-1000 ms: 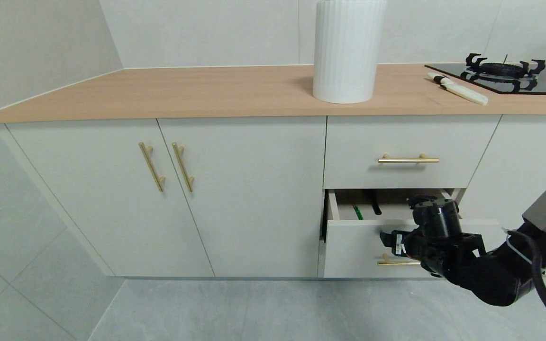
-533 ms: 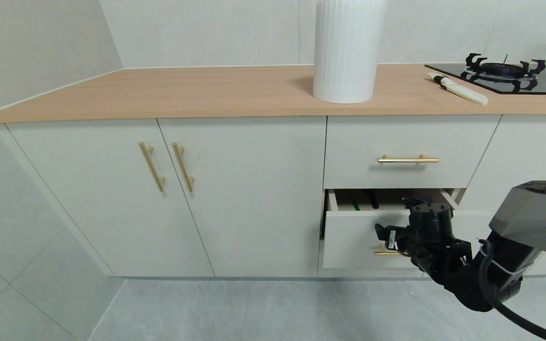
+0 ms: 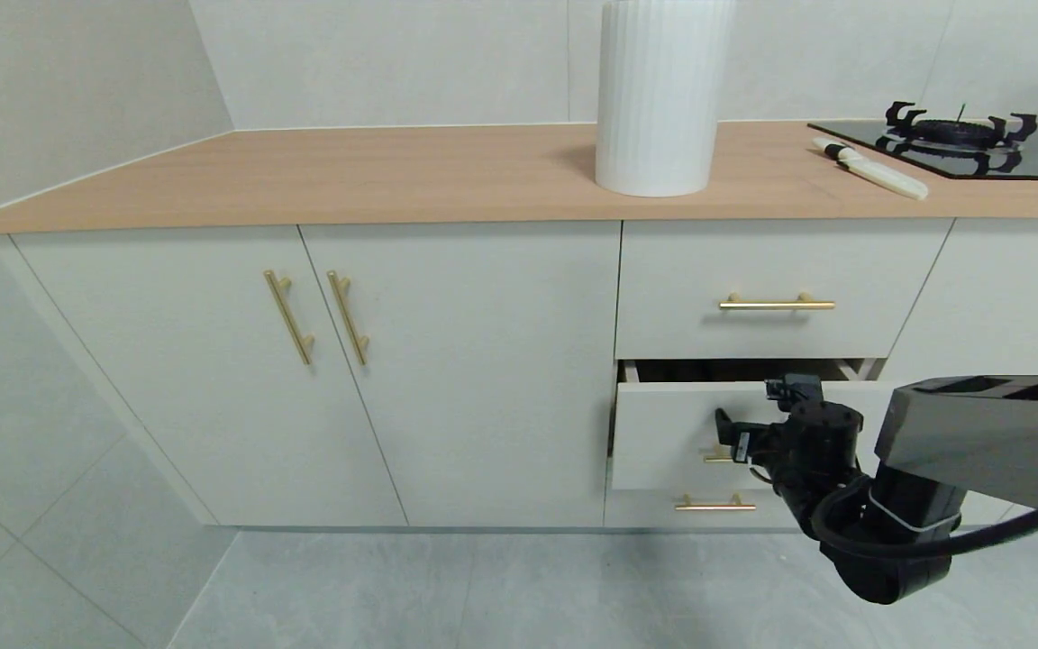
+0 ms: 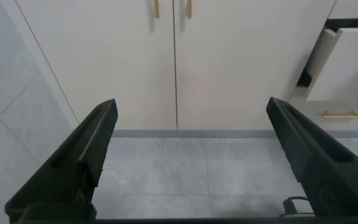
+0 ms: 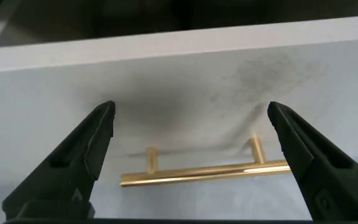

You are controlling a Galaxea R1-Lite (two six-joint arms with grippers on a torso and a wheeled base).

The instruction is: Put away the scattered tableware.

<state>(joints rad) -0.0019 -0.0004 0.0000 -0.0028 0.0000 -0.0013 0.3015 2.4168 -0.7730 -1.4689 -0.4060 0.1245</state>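
Two black wedge-shaped fingers of the right gripper (image 5: 190, 111) stand spread wide at the smooth matte front of the drawer (image 3: 663, 433), its round brass handle (image 5: 204, 173) between them. Left of the drawer, the left gripper (image 4: 191, 106) gapes over grey floor tiles (image 4: 185, 168). Above the drawer, a pale knife (image 3: 870, 169) lies on the woodgrain countertop (image 3: 348, 176) (the drawer's narrow opening is too dark to read).

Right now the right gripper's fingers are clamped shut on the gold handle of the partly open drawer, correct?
No. The right gripper is at the gold handle of the partly open drawer, but its fingers are spread wide open, not clamped on it. The right wrist view shows this.
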